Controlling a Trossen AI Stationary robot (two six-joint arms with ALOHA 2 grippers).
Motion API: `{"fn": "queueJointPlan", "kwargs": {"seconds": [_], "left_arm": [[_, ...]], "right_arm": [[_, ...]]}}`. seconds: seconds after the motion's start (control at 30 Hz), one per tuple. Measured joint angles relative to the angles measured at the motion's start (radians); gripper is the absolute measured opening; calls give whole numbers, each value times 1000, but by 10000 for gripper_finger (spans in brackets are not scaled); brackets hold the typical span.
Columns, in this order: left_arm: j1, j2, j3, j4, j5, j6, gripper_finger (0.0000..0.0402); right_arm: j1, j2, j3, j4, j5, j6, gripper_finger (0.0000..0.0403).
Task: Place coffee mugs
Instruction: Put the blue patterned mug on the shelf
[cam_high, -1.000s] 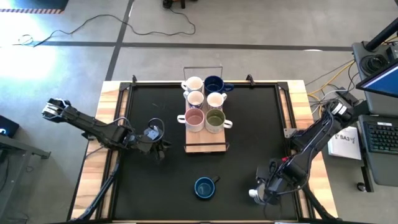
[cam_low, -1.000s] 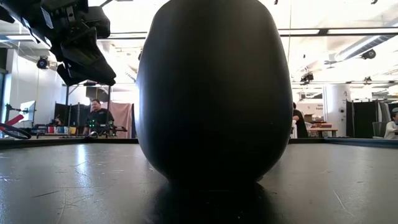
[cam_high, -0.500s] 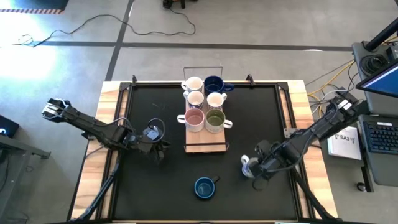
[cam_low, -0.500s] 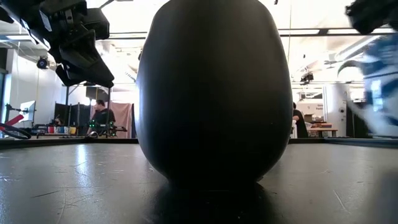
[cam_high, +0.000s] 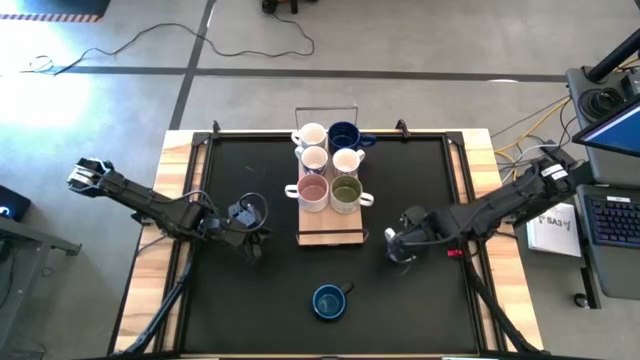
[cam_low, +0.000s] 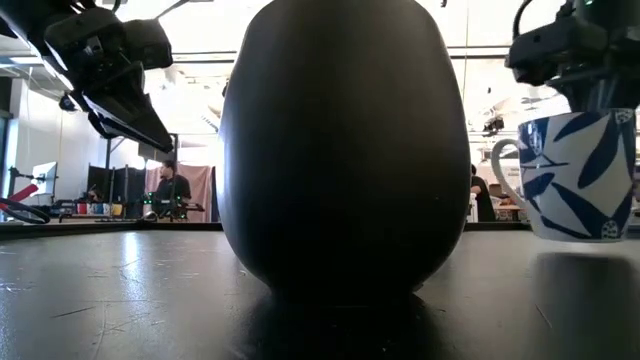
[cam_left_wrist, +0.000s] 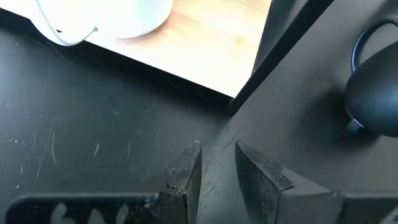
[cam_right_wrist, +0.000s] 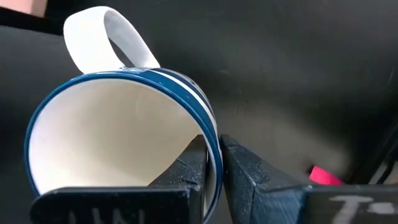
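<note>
A wooden tray (cam_high: 330, 232) in the table's middle carries several coffee mugs, white ones (cam_high: 310, 135), a dark blue one (cam_high: 345, 135), a pink-lined one (cam_high: 314, 190) and an olive one (cam_high: 346, 190). Another dark blue mug (cam_high: 328, 301) stands alone on its base near the front edge and fills the low view (cam_low: 345, 150). My right gripper (cam_high: 402, 246) is just right of the tray, shut on a white mug with blue leaves (cam_low: 580, 175). My left gripper (cam_left_wrist: 217, 171) hovers left of the tray, open, with nothing between its fingers. My right gripper pinches the leaf-patterned mug's rim (cam_right_wrist: 208, 134) on the side away from the handle (cam_right_wrist: 93, 34), one finger inside the cup and one outside. The fingers come from above, pointing down. The mug hangs upright below them, seemingly just clear of the table.
The black mat (cam_high: 240, 170) is bare left and right of the tray. A wire handle (cam_high: 325, 110) rises at the tray's far end. Beyond the table's right edge sit a laptop (cam_high: 612, 215) and cables. People show in the room behind (cam_low: 165, 190).
My right gripper has carried the leaf-patterned mug from the table's near right corner toward the far edge and leftward, up to the tray's right side, rolling its wrist on the way. The mug was tipped before and is now upright in the hold.
</note>
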Motion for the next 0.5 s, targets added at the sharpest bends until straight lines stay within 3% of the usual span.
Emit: {"fn": "queueJointPlan", "kwargs": {"seconds": [0.17, 0.5], "left_arm": [[0, 0, 0, -6, 0, 0, 80], [0, 0, 0, -5, 0, -4, 80]], "right_arm": [[-40, 0, 0, -2, -22, -175, 28], [-70, 0, -55, 12, -15, -303, 31]]}}
